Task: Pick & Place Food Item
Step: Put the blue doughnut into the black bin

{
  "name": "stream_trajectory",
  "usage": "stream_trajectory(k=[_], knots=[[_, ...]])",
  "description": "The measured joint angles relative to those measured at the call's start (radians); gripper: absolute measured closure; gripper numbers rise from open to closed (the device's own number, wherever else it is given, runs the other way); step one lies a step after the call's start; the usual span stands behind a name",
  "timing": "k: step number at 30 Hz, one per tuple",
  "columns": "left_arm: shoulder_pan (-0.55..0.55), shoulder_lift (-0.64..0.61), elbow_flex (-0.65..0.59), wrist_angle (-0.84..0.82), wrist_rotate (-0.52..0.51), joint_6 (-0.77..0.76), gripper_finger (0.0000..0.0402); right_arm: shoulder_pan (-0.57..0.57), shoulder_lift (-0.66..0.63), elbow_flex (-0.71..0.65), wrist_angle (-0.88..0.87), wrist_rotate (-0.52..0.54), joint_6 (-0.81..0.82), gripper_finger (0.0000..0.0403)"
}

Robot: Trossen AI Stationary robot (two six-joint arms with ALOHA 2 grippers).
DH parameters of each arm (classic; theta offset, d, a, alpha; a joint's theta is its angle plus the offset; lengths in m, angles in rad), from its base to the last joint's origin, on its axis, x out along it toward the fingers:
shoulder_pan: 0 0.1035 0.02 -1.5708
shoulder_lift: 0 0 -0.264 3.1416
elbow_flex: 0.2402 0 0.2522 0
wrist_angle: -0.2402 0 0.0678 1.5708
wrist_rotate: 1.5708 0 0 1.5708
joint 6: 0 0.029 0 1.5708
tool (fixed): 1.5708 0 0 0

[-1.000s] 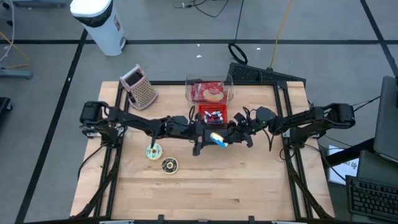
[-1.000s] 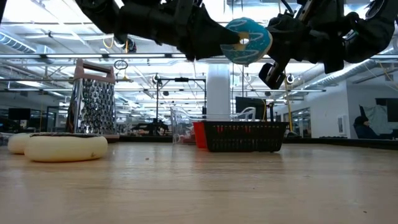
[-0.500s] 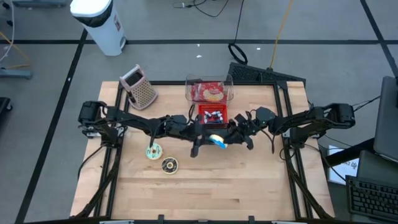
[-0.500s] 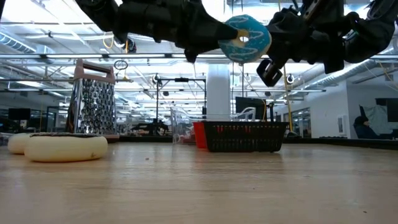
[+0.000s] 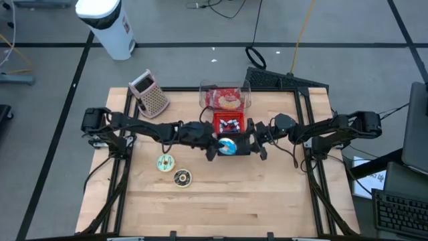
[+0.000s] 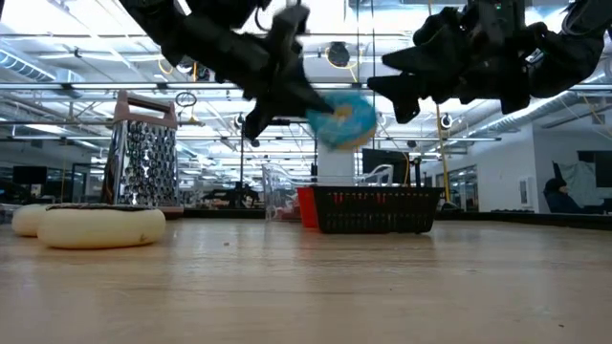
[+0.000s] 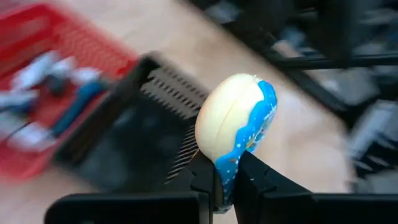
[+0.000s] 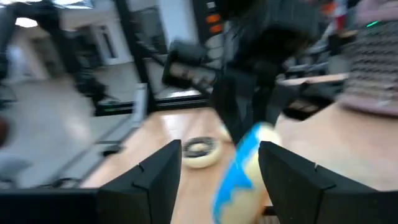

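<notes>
Since the earlier frames the blue-iced donut has changed owners: the left tool has closed on it and rolled, while the right tool has let go and now stands with its fingers spread just to the right of the donut, clear of it. In the left wrist view the left tool's two fingers are clamped on the donut's lower edge, so that the ring stands on edge with its blue icing to one side and its pale underside to the other. The donut hangs in the air above the middle of the surface, over the black basket and just in front of the red basket; in the low view it is well clear of the wood and a little above the black basket's rim. The left arm is plainly the nearer one, since it carries the donut, and the black basket lies right below the donut, so the coming move looks like mainly a lowering. Two other donuts lie on the surface toward the left edge, and a grater stands near the far left corner.
</notes>
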State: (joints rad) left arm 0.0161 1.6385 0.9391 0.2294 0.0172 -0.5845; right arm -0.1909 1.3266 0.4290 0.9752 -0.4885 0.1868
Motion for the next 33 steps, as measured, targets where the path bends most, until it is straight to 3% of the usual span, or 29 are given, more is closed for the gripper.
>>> stream_trajectory(k=[4, 8, 14, 24, 33], knots=[[0.001, 0.007, -0.001, -0.041, -0.126, -0.061, 0.0384, 0.000, 0.000, 0.000, 0.000, 0.123, -0.089, 0.0193], [0.001, 0.030, -0.001, -0.043, -0.173, -0.120, 0.0392, 0.001, 0.000, 0.000, 0.000, 0.205, -0.128, 0.0198], [0.001, 0.077, -0.001, -0.040, -0.201, -0.193, 0.0361, 0.003, 0.000, 0.000, 0.000, 0.200, -0.123, 0.0206], [0.002, 0.155, -0.001, -0.025, -0.203, -0.250, 0.0386, 0.003, 0.000, 0.000, 0.000, 0.200, -0.121, 0.0212], [0.002, 0.155, -0.001, -0.025, -0.220, -0.271, 0.0331, 0.003, 0.000, 0.000, -0.002, 0.199, -0.121, 0.0216]])
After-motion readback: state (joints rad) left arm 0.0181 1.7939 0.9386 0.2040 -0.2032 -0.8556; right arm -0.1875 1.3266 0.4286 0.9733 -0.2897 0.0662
